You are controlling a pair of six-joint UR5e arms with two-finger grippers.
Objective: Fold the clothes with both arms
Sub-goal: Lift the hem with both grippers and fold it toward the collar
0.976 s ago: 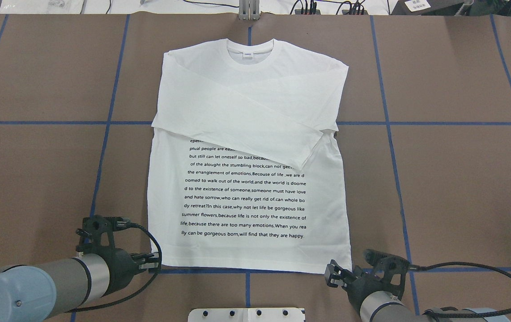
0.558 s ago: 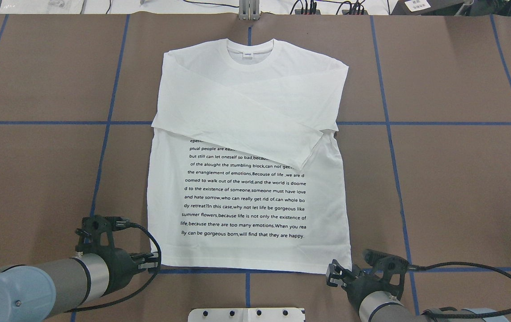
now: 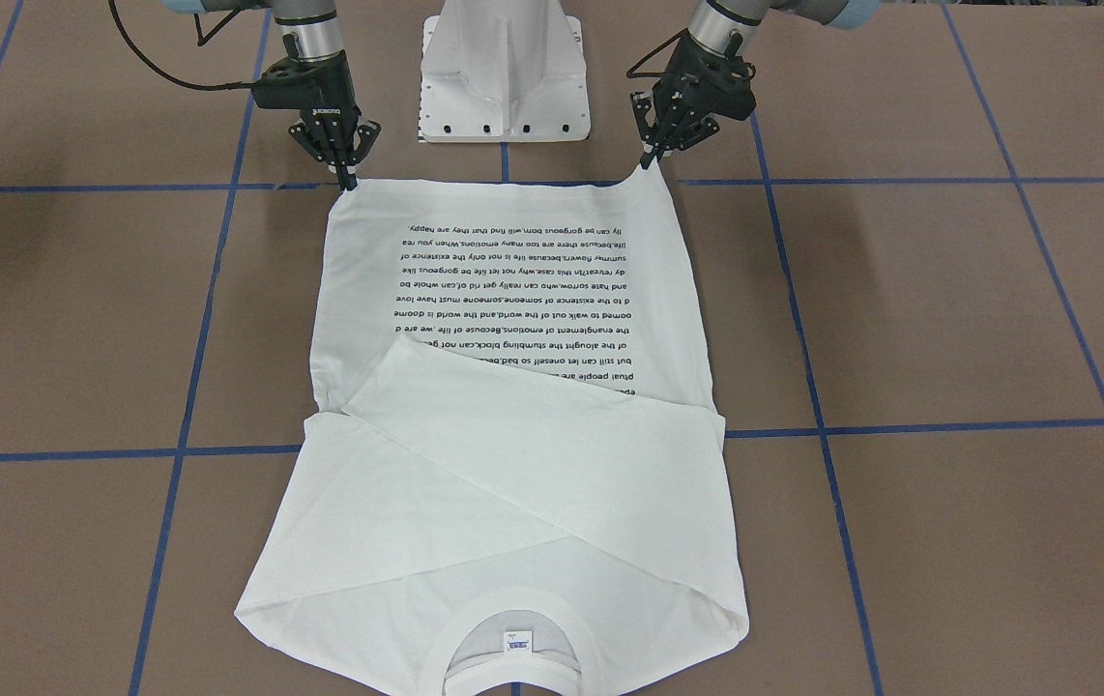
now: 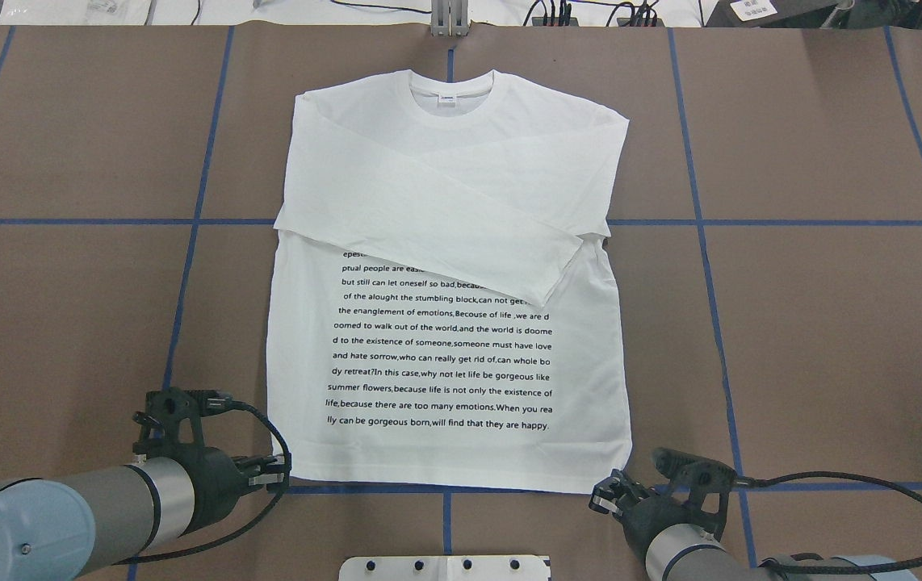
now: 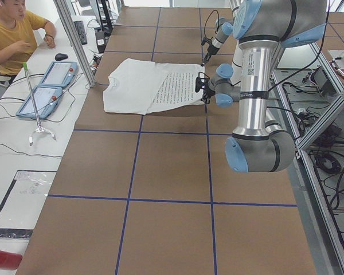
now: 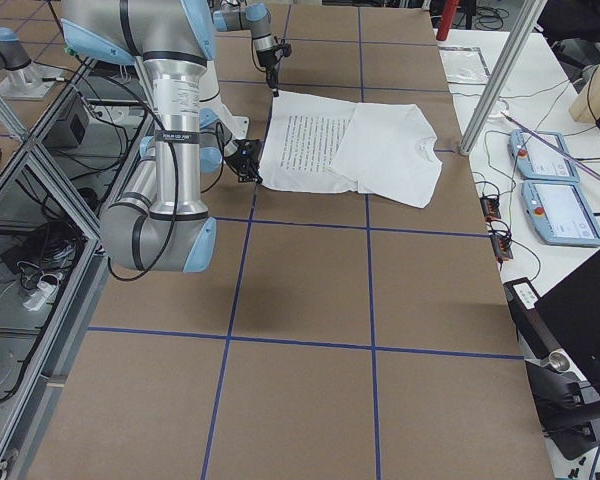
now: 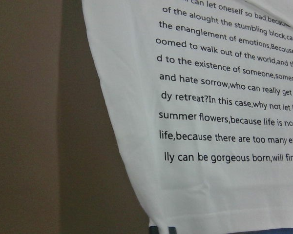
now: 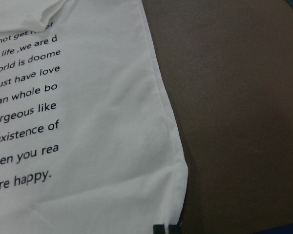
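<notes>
The white long-sleeved T-shirt (image 4: 445, 202) lies flat on the brown table with its print side up. Both sleeves are folded across the chest and the collar (image 3: 511, 619) is at the far side. My left gripper (image 4: 277, 472) is at the hem's left corner, shut on it; in the front view (image 3: 653, 159) the corner is drawn up into a point. My right gripper (image 4: 608, 494) is shut on the hem's right corner (image 3: 349, 182). Both wrist views show printed cloth (image 7: 224, 146) (image 8: 88, 146) and closed fingertips (image 7: 172, 230) (image 8: 159, 228) at the bottom edge.
The white pedestal base (image 3: 504, 68) stands between the arms, just behind the hem. Blue tape lines (image 4: 703, 222) cross the table. A seated operator (image 5: 11, 28) and two control tablets (image 5: 51, 80) are beyond the table's far edge.
My right gripper has closed on the hem's right corner. The left gripper has hardly moved.
</notes>
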